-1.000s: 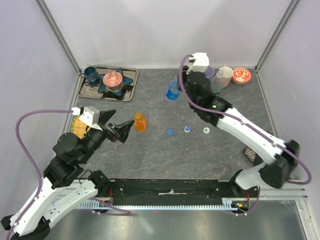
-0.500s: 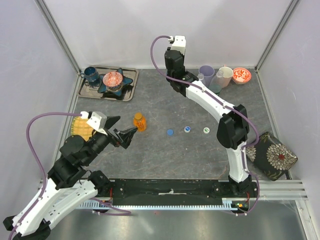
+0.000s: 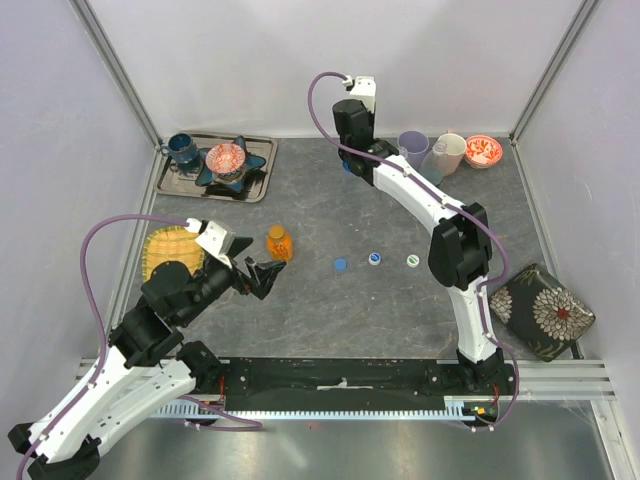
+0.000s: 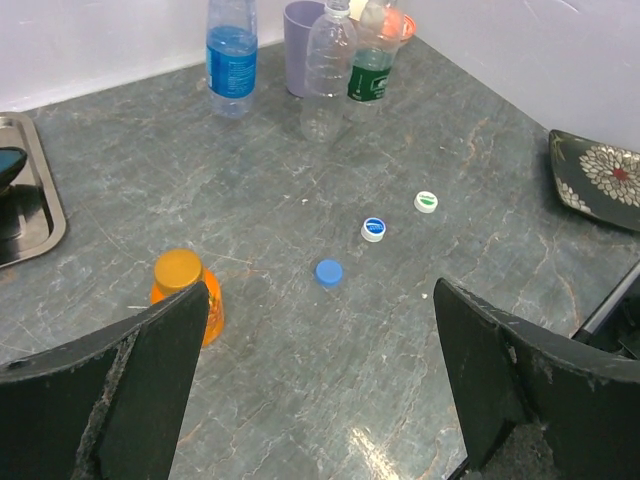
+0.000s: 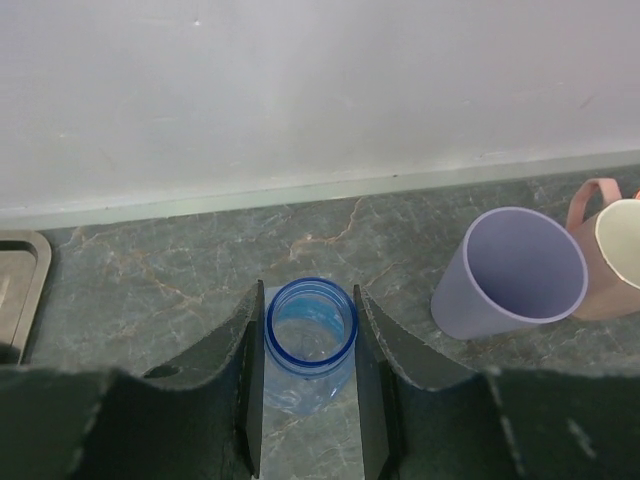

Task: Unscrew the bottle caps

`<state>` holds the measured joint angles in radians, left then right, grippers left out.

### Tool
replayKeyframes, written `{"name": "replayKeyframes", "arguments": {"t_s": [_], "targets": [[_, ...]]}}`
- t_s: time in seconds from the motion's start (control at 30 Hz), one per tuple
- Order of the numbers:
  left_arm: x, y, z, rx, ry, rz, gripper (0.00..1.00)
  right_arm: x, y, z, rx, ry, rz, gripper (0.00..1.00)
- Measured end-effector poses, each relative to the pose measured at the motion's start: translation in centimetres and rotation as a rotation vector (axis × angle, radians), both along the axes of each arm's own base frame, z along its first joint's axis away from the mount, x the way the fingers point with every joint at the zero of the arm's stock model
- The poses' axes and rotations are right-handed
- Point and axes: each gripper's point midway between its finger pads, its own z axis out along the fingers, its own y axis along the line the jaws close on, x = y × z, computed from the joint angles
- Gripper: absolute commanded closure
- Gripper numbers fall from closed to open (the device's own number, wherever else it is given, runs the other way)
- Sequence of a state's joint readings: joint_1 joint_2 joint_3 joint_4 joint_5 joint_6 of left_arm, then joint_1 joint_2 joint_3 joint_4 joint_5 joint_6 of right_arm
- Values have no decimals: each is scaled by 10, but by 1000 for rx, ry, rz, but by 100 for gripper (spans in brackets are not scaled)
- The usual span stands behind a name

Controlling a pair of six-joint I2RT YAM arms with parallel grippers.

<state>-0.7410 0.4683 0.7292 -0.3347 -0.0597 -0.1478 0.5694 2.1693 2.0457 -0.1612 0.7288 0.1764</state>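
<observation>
Our right gripper [image 5: 308,300] pinches the blue bottle [image 5: 310,335] by its neck (already uncapped), likely parking it. Our left gripper [image 4: 320,295] gapes toward the capped orange bottle [image 4: 180,275].

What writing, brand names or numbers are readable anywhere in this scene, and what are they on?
Nothing here reads legibly.
Label on the blue-tinted bottle: too blurred to read.
Green label on the clear bottle: too blurred to read.
Marks on the blue-and-white cap and the green-and-white cap: too small to read.

Where things lie
Three caps [image 3: 375,259] in a row at centre, capped bottle [image 3: 279,243] left of them, tray [image 3: 264,160] back left, cups [image 3: 449,152] back right
</observation>
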Motion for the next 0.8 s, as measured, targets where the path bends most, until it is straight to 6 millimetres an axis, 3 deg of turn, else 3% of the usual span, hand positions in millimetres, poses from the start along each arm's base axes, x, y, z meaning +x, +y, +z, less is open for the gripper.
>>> {"name": "replayKeyframes", "arguments": {"t_s": [0.33,0.43,0.47,0.57,0.8], "targets": [[-1,-4,-4,4,7,-18,1,-1,3,-32,2,88,33,100],[-1,-4,-6,7,10,-20,1,-1,0,-36,2,101,31,89],[0,-5,-7,8,12,-21,1,-1,-1,-37,2,106,30,78],[0,-7,-7,7,12,-29,1,-1,-3,-39,5,113,31,61],[-1,-9,-9,4,24,-38,1,0,-3,-42,14,113,32,43]]}}
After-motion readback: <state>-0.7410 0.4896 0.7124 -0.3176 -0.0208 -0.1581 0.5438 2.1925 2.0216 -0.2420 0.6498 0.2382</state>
